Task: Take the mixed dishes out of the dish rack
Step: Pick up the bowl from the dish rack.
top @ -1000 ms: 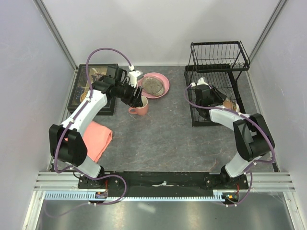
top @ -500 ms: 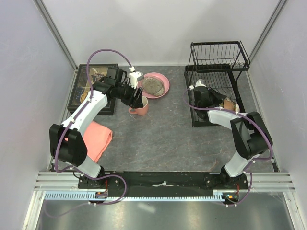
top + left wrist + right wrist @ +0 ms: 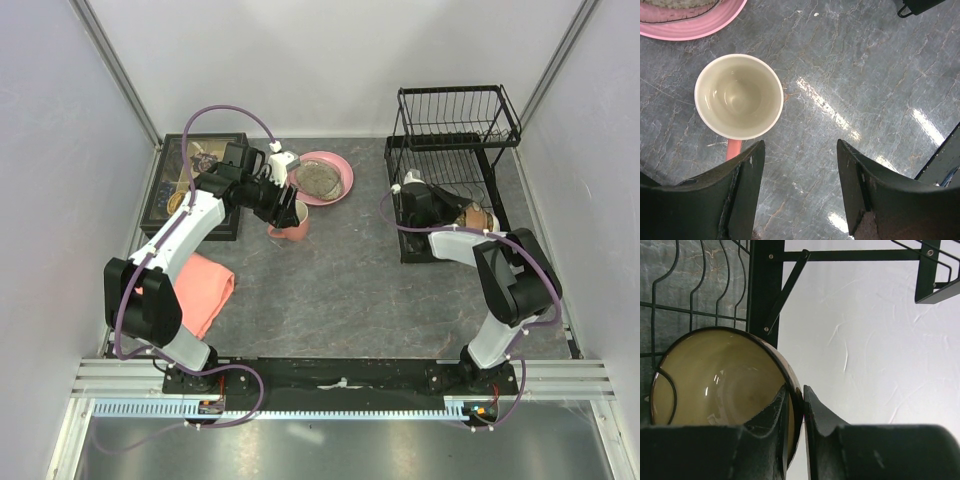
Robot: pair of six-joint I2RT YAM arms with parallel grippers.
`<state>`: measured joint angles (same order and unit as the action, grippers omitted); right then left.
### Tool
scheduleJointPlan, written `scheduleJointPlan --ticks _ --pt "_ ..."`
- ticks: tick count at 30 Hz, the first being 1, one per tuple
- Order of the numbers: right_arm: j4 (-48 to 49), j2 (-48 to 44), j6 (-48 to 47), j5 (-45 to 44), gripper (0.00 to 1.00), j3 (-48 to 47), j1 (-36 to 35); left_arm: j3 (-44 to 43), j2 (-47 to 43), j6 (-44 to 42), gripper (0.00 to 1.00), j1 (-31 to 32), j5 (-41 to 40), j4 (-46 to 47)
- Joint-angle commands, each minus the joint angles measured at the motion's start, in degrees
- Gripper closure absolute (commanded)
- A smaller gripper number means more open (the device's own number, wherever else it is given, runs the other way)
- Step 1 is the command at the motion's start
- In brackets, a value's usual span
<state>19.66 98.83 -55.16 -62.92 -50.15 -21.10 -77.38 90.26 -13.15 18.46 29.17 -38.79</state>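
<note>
The salmon-pink mug (image 3: 290, 224) stands upright on the table, its cream inside facing up in the left wrist view (image 3: 738, 96). My left gripper (image 3: 799, 170) is open and empty just above and beside it. The large pink plate (image 3: 335, 178) lies on the table with the speckled grey-beige plate (image 3: 316, 176) on it. My right gripper (image 3: 796, 399) is shut on the rim of the amber-brown bowl (image 3: 720, 377), which sits in the lower tier of the black dish rack (image 3: 455, 140). In the top view the bowl (image 3: 478, 214) shows beside the right wrist.
A dark tray (image 3: 172, 190) of small items sits at the back left. A folded salmon-pink cloth (image 3: 205, 290) lies at the front left. The rack's wire slots (image 3: 690, 285) stand close around the bowl. White walls enclose the table.
The right wrist has shifted slightly left and to the front in the rack with the bowl. The left gripper has stayed still above the mug.
</note>
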Motion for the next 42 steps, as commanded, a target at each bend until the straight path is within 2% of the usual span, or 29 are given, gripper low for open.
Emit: scheduleJointPlan --ticks 1,9,14,29,32,37,38,42 --pt "12.40 0.05 -7.94 -5.29 1.00 -0.04 0.01 0.22 -1.14 -1.00 0.34 -0.18 1.95 2.57" --pt "12.60 -0.65 -12.69 -6.34 1.00 -1.61 -0.25 0.22 -0.78 -0.83 0.34 -0.18 2.30 2.93" --pt "7.24 -2.06 -10.42 -6.26 1.00 -3.72 -0.52 0.57 -0.70 -0.74 0.34 -0.18 2.56 3.19" --pt "12.24 -3.64 -17.96 -8.10 1.00 -5.40 -2.01 1.18 -0.87 -0.83 0.34 -0.26 2.82 3.63" --pt "10.32 -4.86 -16.14 -7.93 1.00 -6.36 -2.01 1.10 -0.87 -0.74 0.34 -0.44 3.00 3.63" --pt "-4.34 -8.03 -6.57 -6.26 1.00 -11.27 -2.36 0.83 -1.05 0.05 0.34 -0.35 3.88 4.16" --pt "-11.07 -8.47 -4.19 -4.78 1.00 -13.90 -2.36 0.66 -1.14 0.23 0.34 -0.35 4.31 4.33" --pt "-31.31 -10.49 13.79 1.98 1.00 -22.24 -2.36 0.13 -1.14 1.19 0.34 -0.44 5.63 4.86"
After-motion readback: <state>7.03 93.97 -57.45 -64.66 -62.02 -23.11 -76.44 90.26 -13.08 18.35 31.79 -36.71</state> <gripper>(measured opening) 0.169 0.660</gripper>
